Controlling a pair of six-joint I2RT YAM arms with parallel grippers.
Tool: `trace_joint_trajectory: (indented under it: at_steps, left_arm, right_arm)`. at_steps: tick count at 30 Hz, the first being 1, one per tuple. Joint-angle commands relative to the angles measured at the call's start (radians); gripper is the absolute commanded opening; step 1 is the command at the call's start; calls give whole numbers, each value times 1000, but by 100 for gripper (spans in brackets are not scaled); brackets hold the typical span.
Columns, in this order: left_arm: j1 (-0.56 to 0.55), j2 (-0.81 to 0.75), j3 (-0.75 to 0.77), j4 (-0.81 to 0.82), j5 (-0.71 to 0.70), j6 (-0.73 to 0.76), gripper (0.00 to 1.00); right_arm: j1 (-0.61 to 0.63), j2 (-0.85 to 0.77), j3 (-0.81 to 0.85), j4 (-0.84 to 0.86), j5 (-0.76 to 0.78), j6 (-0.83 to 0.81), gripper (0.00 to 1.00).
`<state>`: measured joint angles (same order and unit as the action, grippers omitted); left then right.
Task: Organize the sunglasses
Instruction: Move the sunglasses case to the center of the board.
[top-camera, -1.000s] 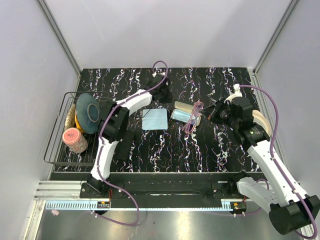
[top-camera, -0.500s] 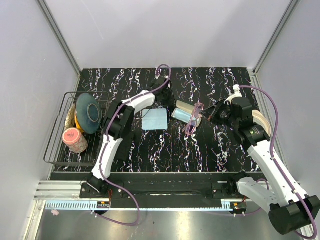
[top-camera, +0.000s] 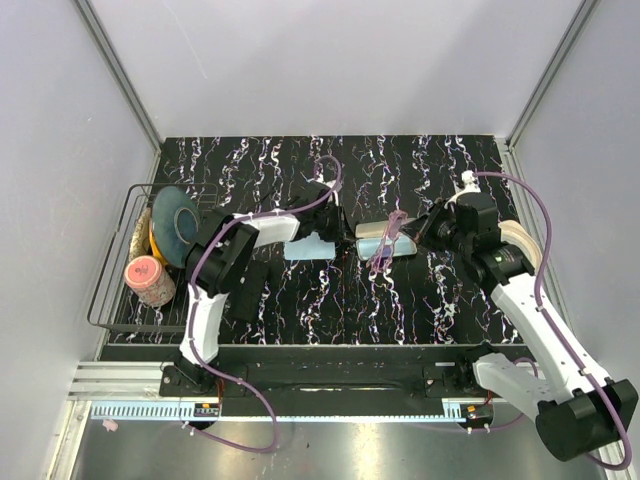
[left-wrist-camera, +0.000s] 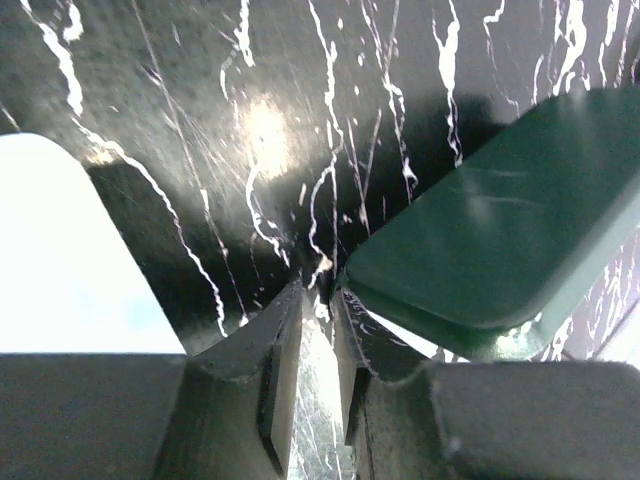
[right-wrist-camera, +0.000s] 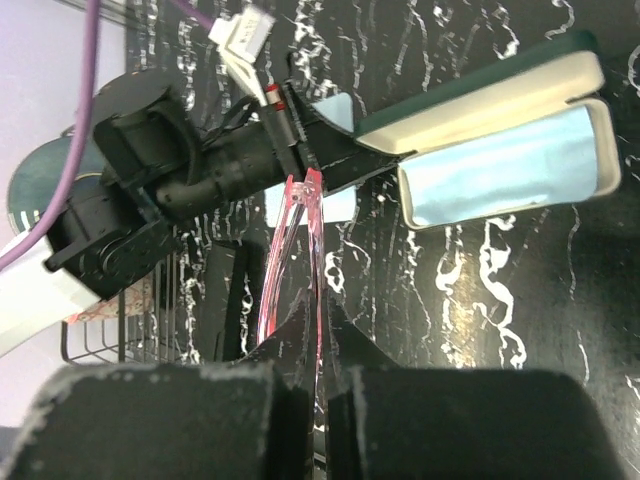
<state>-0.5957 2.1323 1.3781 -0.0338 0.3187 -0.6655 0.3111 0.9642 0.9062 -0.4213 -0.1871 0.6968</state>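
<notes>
Near the middle of the black, white-veined tabletop (top-camera: 420, 300), a little toward its far edge, lies the hard green spectacle case with cream-lined lid (top-camera: 368, 232), lid up; the right gripper (right-wrist-camera: 318, 330) is clamped on the pink translucent plastic sunglasses (right-wrist-camera: 290, 250), carrying them over the case's right half, whether touching it I cannot tell; the left gripper (left-wrist-camera: 318, 300) sits at the lid's left end, jaws narrowly parted, nothing visible between them, one finger just beside the lid's corner.

My read: the job now is seating the glasses in the open base; the left should brace the lid so the case cannot skid or drop closed, while the right squares the frame with the base's long axis, lowers it flat, and lets go only once it rests on the pale blue inside; whether the temples are folded I cannot tell, and a stray one would snag the rim.

Toward the left edge from the case lies a pale blue square cloth (top-camera: 305, 248); writing? No brand, label or lettering is readable anywhere.
</notes>
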Motion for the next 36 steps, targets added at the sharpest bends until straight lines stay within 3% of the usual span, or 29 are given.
trace_joint_trajectory:
  at_steps: [1,5,18,23,29,32,36]
  left_arm:
    - [-22,-58,-118,139,80,20,25]
    - [-59,-66,-180,251,109,11,26]
    - [-147,-46,-237,337,126,37,29]
    - [-136,-144,-316,338,76,93,30]
    - [-122,-258,-410,330,-18,123,39]
    - [-101,-242,-380,281,-72,66,39]
    - [-93,-148,-216,175,-134,-23,35]
  right_arm:
    - [-12,24,43,-46,73,-16,0]
    - [-30,56,39,-91,101,-31,0]
    - [-142,257,66,-119,98,-100,0]
    - [-148,306,103,-116,97,-115,0]
    - [-147,318,106,-103,92,-109,0]
    - [-147,343,112,-103,92,-114,0]
    - [-148,386,122,-100,107,-114,0]
